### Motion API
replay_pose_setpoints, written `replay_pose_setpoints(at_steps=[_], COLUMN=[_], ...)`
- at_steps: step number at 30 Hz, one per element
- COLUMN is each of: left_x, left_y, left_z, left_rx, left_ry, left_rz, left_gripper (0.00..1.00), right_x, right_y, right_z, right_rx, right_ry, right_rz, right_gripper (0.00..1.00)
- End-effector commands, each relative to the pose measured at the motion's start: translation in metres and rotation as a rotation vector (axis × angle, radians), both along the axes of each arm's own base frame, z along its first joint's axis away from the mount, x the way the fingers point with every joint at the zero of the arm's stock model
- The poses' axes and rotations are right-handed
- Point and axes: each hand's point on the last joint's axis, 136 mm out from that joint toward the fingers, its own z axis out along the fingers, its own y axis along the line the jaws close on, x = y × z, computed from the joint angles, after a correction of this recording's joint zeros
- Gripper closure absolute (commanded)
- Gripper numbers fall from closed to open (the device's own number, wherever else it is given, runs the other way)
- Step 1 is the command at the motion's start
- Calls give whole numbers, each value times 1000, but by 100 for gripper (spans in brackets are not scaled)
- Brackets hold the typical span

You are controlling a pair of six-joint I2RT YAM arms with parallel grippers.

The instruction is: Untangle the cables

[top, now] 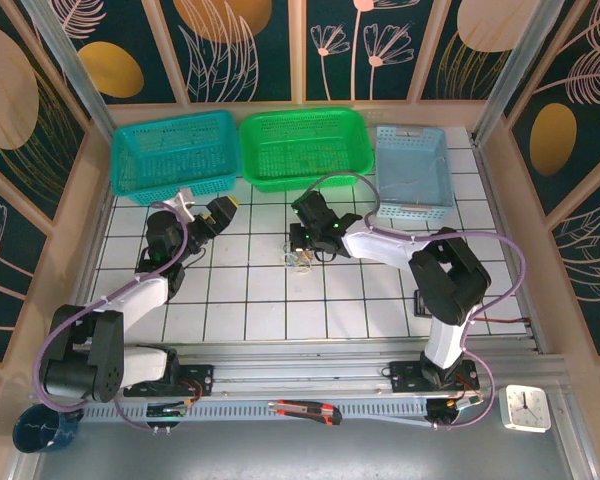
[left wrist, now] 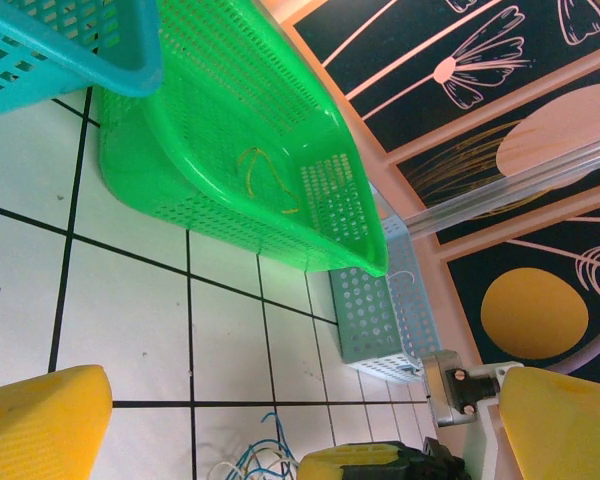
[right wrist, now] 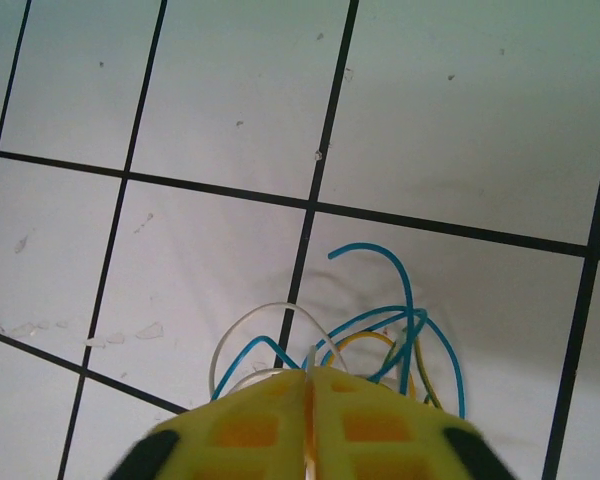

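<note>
Your right pincer (right wrist: 308, 378) has its fingers pressed together at the near edge of the cables (right wrist: 385, 325). The white and blue loops spring out right at its tips, so it looks to be pinching a strand or two rather than the whole bunch. The cables lie on the white surface (top: 230, 290), near the middle, just in front of the green basket (top: 302, 148). Your left pincer (top: 223, 210) hangs well apart to the left, fingers spread wide and holding nothing. In its wrist view the bunch sits low ahead of it, so it seems to be waiting clear while the right draws a strand free. A yellow wire (left wrist: 265, 180) lies in the green basket, probably where freed strands go. Lift slowly: the thin loops are interlaced and may come up together.
</note>
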Motion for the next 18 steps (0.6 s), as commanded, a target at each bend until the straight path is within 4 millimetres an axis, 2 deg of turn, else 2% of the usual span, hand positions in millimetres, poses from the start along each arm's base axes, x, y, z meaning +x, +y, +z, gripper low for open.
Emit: replay_pose_setpoints(at_steps=[1, 4, 7, 14, 18], left_x=[0, 0, -1, -3, -4], left_y=[-2, -2, -3, -11, -19], left_z=[8, 9, 10, 12, 17], left_rx=[-13, -13, -8, -2, -12], left_ry=[-26, -29, -31, -42, -55], left_rz=[-4, -8, -13, -75, -127], left_gripper=[1, 1, 1, 1, 1], right_x=[4, 3, 2, -1, -6], right_y=[0, 0, 0, -1, -3], right_z=[13, 20, 36, 105, 135], right_rx=[-15, -8, 24, 191, 326], right_ry=[-35, -43, -66, -176, -212], right_rz=[-4, -3, -1, 4, 27], right_gripper=[100, 100, 100, 100, 100])
